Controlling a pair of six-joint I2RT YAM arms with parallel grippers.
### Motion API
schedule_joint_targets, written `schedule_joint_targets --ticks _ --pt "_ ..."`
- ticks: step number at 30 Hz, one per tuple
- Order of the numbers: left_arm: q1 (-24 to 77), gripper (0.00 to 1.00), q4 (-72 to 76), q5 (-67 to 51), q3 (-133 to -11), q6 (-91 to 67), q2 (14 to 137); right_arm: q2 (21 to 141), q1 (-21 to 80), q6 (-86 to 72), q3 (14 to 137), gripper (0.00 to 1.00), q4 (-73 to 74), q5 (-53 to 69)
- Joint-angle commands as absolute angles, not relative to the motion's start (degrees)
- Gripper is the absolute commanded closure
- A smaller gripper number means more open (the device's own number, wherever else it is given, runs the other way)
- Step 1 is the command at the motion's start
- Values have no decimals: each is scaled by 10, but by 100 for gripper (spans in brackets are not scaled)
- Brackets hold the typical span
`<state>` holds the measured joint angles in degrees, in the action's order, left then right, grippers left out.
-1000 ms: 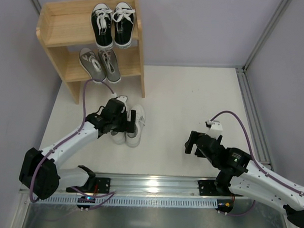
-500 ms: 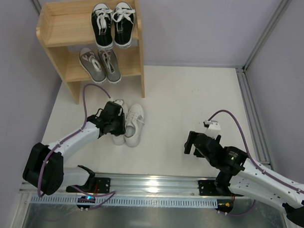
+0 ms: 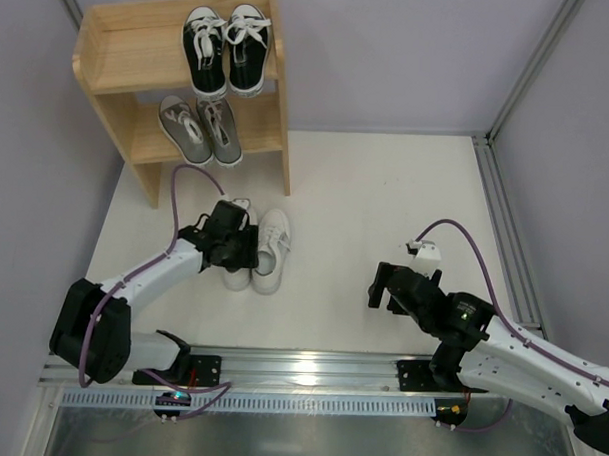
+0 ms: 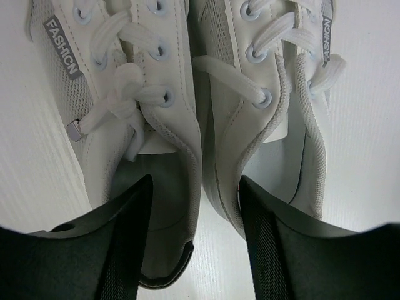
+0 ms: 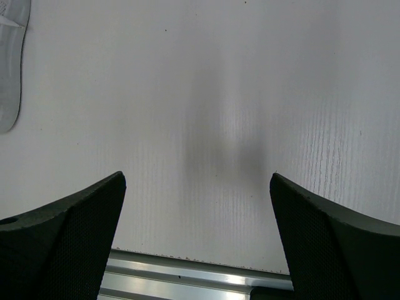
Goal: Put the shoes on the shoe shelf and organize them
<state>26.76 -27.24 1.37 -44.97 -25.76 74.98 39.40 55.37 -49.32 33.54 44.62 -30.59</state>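
Left gripper (image 4: 195, 182) is spread open, holding nothing, one finger above each heel opening of the white shoes (image 3: 273, 239), which lie on the table (image 3: 386, 191) before the shoe shelf (image 3: 116, 46). The step seems to be grasping this pair. Next it should pinch both inner walls together.

white shoes (image 3: 271, 249): all white, pale blue eyelets, grey tab (image 4: 64, 47) with white lettering; black shoes (image 3: 227, 50): white toe caps and laces; grey shoes (image 3: 199, 129): white laces; shelf (image 3: 120, 56): pale natural wood; table (image 3: 385, 201): white; arms (image 3: 143, 277): white with black joints; cables (image 3: 172, 203): purple
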Motion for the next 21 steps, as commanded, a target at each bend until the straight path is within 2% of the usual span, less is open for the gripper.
schedule_joint_targets --ticks 1,3,5,8,13,16,19,21 --pt "273 42 -287 17 -467 -247 765 393 555 -494 343 3 427 -307" --pt "279 45 -277 16 -468 -250 776 389 555 -494 343 3 430 -308" --pt "282 54 -263 15 -468 -252 787 388 555 -494 343 3 432 -309" --pt "285 60 -245 15 -465 -257 808 381 555 -494 343 3 441 -314" --pt "300 61 -222 23 -449 -271 818 373 555 -495 339 3 444 -315" --pt "315 66 -225 32 -448 -276 822 376 555 -495 338 3 439 -314" --pt "334 81 -234 37 -449 -287 828 383 554 -492 338 3 430 -310" --pt "347 97 -240 45 -447 -293 828 390 555 -491 340 3 426 -308"
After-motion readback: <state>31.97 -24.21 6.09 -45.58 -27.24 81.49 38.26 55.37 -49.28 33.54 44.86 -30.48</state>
